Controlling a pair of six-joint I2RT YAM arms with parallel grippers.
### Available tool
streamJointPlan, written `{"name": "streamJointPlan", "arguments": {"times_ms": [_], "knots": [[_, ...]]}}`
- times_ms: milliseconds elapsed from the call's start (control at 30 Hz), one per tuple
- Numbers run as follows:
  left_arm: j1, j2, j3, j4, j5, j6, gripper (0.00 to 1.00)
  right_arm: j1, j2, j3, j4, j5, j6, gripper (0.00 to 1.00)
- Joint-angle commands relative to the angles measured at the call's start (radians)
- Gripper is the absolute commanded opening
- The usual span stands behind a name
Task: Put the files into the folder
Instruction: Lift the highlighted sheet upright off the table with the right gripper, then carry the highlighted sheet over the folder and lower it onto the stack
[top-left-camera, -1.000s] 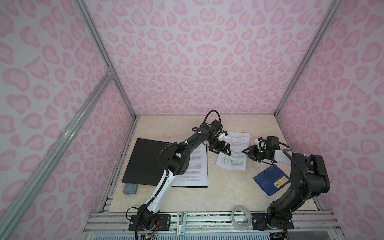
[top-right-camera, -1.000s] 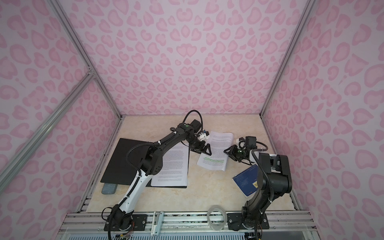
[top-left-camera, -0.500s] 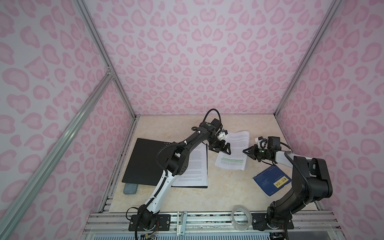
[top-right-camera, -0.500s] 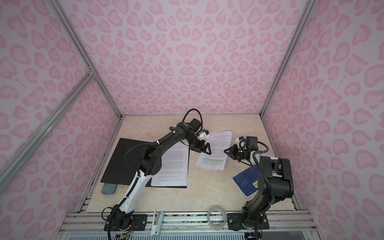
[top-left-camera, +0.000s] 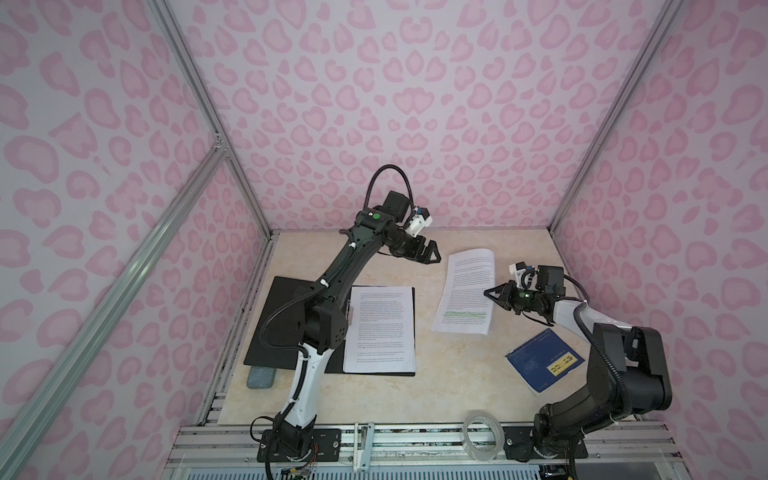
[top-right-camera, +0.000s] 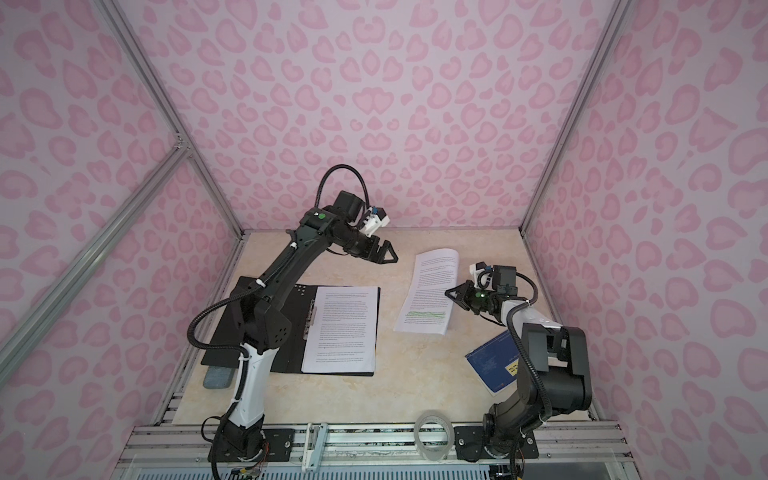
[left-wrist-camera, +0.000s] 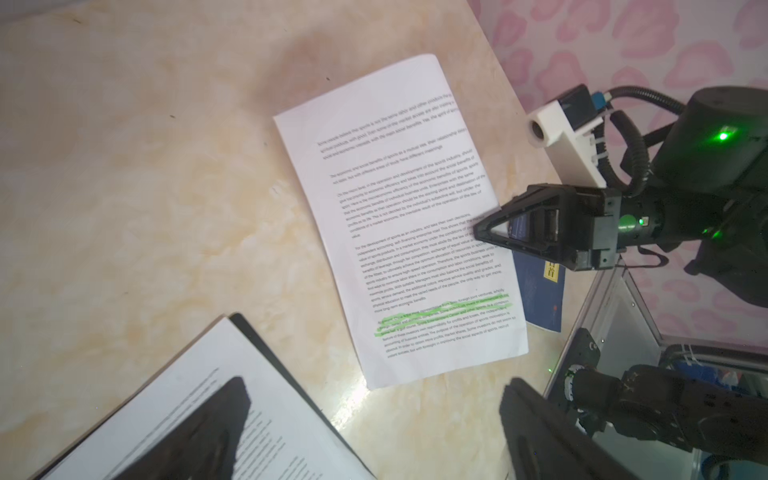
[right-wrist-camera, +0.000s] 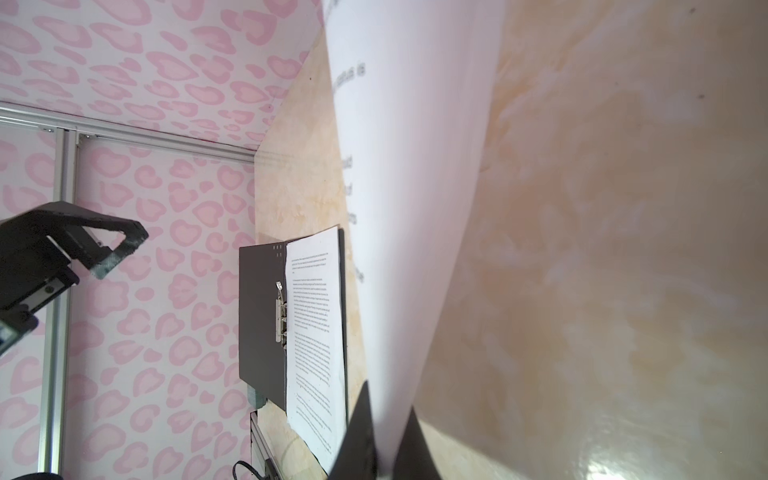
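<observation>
right tool (top-left-camera: 487, 292) pinches the white printed paper sheet (top-left-camera: 469, 282), left tool (top-left-camera: 434, 255) spread; next should be carrying it onto the open black folder (top-left-camera: 284, 291).

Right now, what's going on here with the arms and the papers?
The right claw is shut on the edge of the loose green-marked sheet. The left claw hangs open above the table, holding nothing. The folder lies open with one printed sheet already in it.

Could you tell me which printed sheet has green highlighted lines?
The loose sheet pinched by the right gripper; the filed sheet in the folder shows only black text.
</observation>
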Motion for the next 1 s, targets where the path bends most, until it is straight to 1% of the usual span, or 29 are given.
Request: {"name": "streamJointPlan", "arguments": {"times_ms": [0,167,300,567,700,800,967], "knots": [[0.072,-0.054,0.005,-0.028,0.020,-0.013,0.98,0.011,-0.017,0.034,-0.043,-0.019,-0.018,0.10],[0.187,-0.116,-0.006,-0.054,0.038,-0.009,0.98,0.041,-0.035,0.101,-0.105,-0.005,-0.027,0.10],[0.261,-0.173,-0.068,-0.054,0.069,-0.011,0.98,0.079,-0.052,0.143,-0.130,-0.003,-0.012,0.10],[0.356,-0.274,-0.203,-0.069,0.073,0.031,0.98,0.207,-0.085,0.210,-0.163,0.007,0.033,0.10],[0.405,-0.305,-0.245,-0.081,0.123,0.028,0.98,0.287,-0.088,0.195,-0.100,0.014,0.098,0.11],[0.433,-0.315,-0.265,-0.098,0.160,0.028,0.98,0.354,-0.081,0.180,-0.061,0.043,0.135,0.11],[0.461,-0.337,-0.318,-0.100,0.189,0.040,0.98,0.452,-0.062,0.120,0.065,0.095,0.230,0.13]]}}
